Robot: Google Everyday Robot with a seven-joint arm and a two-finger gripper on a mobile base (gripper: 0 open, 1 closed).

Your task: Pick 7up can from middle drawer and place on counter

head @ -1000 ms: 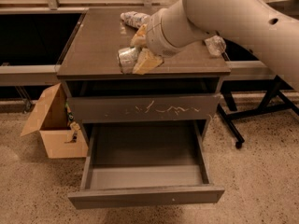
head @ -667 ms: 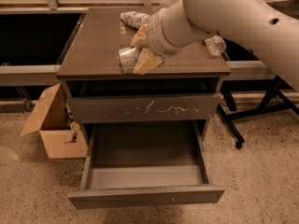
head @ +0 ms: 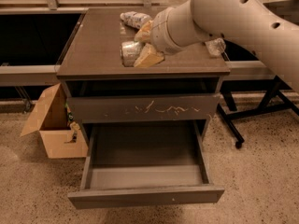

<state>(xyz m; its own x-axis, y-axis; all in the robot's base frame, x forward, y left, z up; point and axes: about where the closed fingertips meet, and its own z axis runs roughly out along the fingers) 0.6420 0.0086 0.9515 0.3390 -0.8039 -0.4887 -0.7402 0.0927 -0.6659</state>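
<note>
As pincer (head: 141, 45) grips 7up can (head: 129, 53), over counter (head: 93, 45)

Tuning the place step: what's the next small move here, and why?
Probably open the gripper and release. It is closed on the 7up can, which seems to rest on the counter, and the middle drawer is open and empty.

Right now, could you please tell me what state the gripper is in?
Gripper: fingers closed on the 7up can, over the counter.
</note>
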